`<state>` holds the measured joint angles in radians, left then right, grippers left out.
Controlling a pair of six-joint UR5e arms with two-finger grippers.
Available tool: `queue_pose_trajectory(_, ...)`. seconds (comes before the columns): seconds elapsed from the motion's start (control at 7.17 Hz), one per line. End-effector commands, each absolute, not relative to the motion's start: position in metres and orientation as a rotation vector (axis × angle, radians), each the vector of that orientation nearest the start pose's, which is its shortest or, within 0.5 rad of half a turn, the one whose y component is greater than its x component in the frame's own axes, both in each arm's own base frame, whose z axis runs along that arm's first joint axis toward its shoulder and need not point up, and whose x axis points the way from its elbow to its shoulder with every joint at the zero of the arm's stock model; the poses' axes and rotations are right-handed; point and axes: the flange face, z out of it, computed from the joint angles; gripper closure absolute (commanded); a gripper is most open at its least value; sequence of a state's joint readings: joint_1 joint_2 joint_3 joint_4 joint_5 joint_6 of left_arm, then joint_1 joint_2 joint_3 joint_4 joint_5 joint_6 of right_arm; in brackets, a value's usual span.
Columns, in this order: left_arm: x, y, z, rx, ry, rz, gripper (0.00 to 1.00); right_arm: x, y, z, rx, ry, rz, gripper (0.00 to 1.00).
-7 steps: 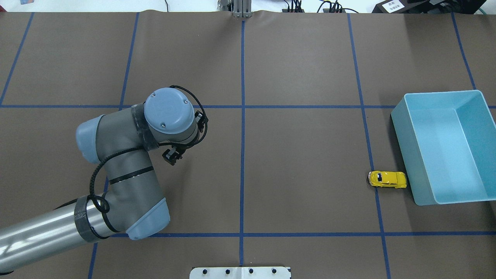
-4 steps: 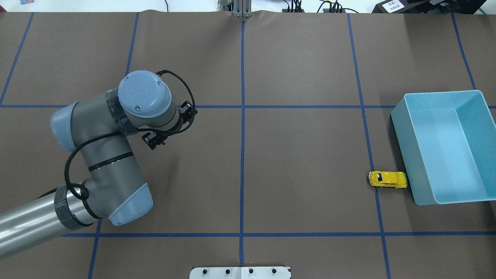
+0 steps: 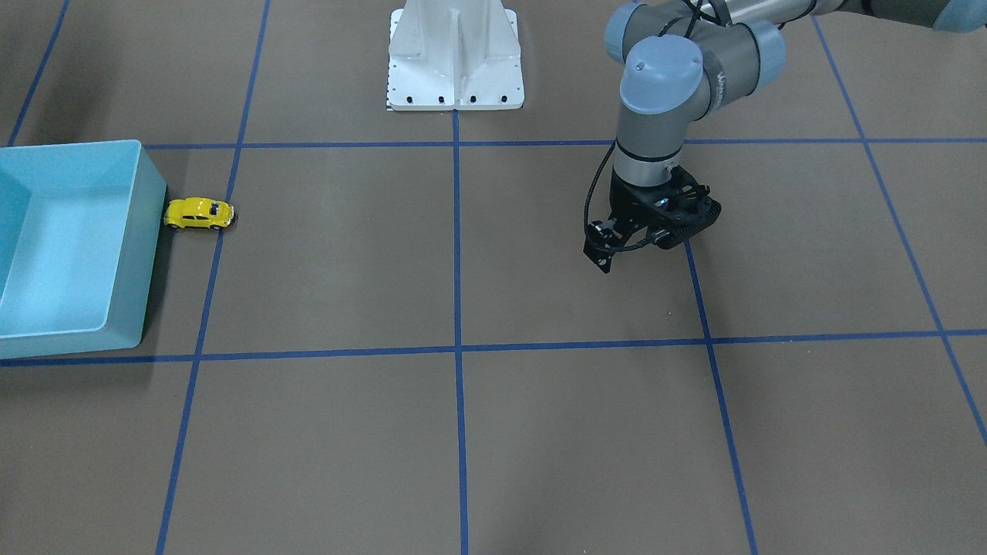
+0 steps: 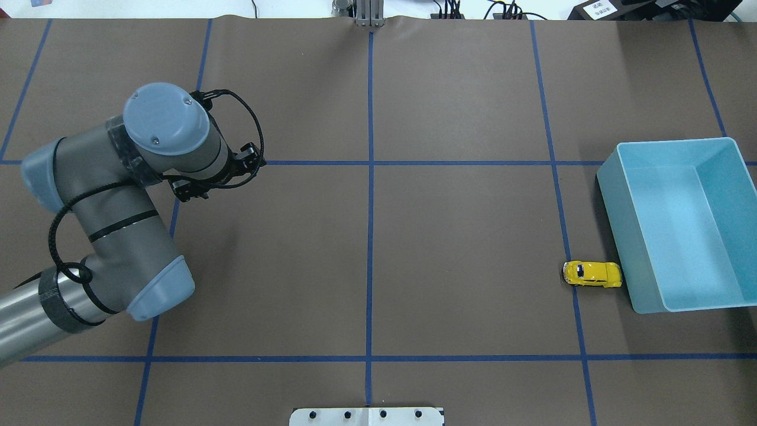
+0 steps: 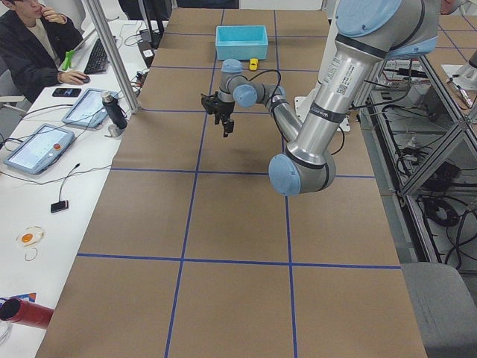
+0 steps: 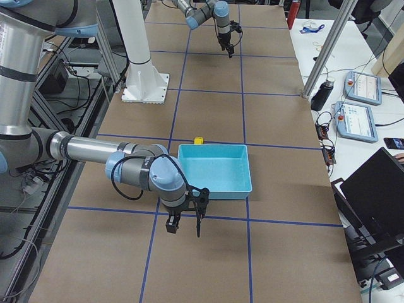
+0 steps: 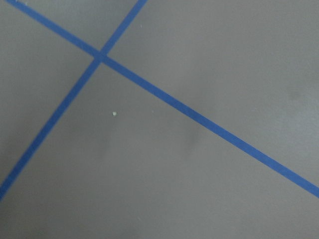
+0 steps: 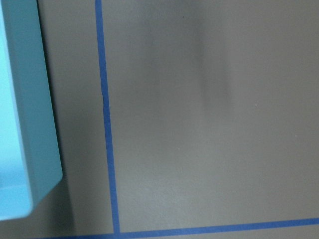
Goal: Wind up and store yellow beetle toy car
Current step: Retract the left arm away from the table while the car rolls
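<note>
While car (image 4: pixel 592 274) sits just beside bin (image 4: pixel 615 220), outside: right gripper (image 6: pixel 192 214), near bin, should pinch car flanks, avoid bin wall. Left gripper (image 3: pixel 659 220) well apart from bin. Both pincers' state: open.

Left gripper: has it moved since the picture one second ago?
Yes. In the overhead view the left gripper moved left and toward the far edge, away from the centre blue line.

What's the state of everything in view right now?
Bin: upright, open top, empty.
Toy car: upright on its wheels on the table, outside the bin, right by its wall.
Left hand: above bare table, far from the car; open.
Right hand: beside the bin, above the table; open.
</note>
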<state>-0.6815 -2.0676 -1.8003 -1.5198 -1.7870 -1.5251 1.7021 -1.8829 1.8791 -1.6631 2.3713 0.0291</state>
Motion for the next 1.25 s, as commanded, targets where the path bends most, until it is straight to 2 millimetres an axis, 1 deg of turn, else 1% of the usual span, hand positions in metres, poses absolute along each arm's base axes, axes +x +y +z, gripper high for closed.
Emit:
queue_pose_trajectory(0.0, 0.376, -0.505, 0.327, 0.051, 0.712, -0.4, 0.0, 0.078, -0.39, 0.615, -0.08, -0.814, 0.247, 0.0)
queue_pose_trajectory(0.14, 0.341, -0.517, 0.349, 0.04, 0.728, -0.339, 0.0, 0.064, -0.407, 0.6, -0.089, -0.823, 0.263, 0.0)
queue_pose_trajectory(0.28, 0.314, -0.527, 0.365, 0.052, 0.722, -0.281, 0.0, 0.047, -0.424, 0.584, -0.105, -0.831, 0.29, 0.0)
queue_pose_trajectory(0.56, 0.249, -0.544, 0.398, 0.046, 0.741, -0.156, 0.0, 0.019, -0.448, 0.556, -0.131, -0.849, 0.324, 0.0)
queue_pose_trajectory(0.7, 0.224, -0.549, 0.412, 0.055, 0.739, -0.11, 0.0, 0.001, -0.461, 0.541, -0.148, -0.854, 0.347, 0.0)
queue_pose_trajectory(0.84, 0.198, -0.548, 0.432, 0.071, 0.731, -0.061, 0.0, -0.017, -0.469, 0.525, -0.169, -0.858, 0.376, 0.0)
queue_pose_trajectory(0.98, 0.159, -0.544, 0.458, 0.072, 0.739, -0.018, 0.0, -0.037, -0.479, 0.503, -0.2, -0.865, 0.433, 0.0)
queue_pose_trajectory(1.12, 0.125, -0.538, 0.479, 0.072, 0.749, 0.007, 0.0, -0.055, -0.477, 0.493, -0.233, -0.854, 0.475, 0.03)
